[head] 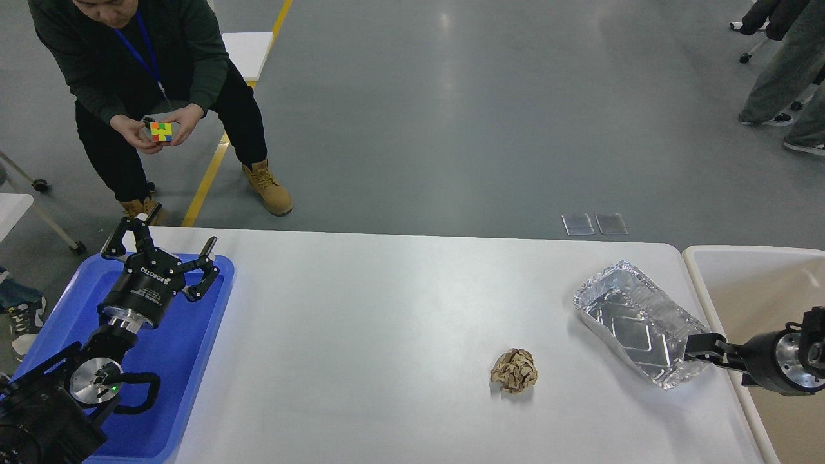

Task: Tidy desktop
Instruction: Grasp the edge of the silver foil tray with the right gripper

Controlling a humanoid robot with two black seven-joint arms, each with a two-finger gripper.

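The white desktop (pixel 387 335) holds a crumpled brown paper ball (pixel 514 370) right of centre and an empty foil tray (pixel 635 322) at the right. My left gripper (pixel 166 243) is open and empty, hovering over the far end of the blue tray (pixel 187 361) at the left. My right gripper (pixel 701 347) comes in from the right edge and sits at the foil tray's near right corner. It is seen small and dark, so I cannot tell its fingers apart or whether they hold the rim.
A beige bin (pixel 760 283) with a cream rim stands just past the desktop's right edge, under my right arm. A person crouches beyond the far left corner holding a coloured cube (pixel 160 131). Other people's legs show at the far right.
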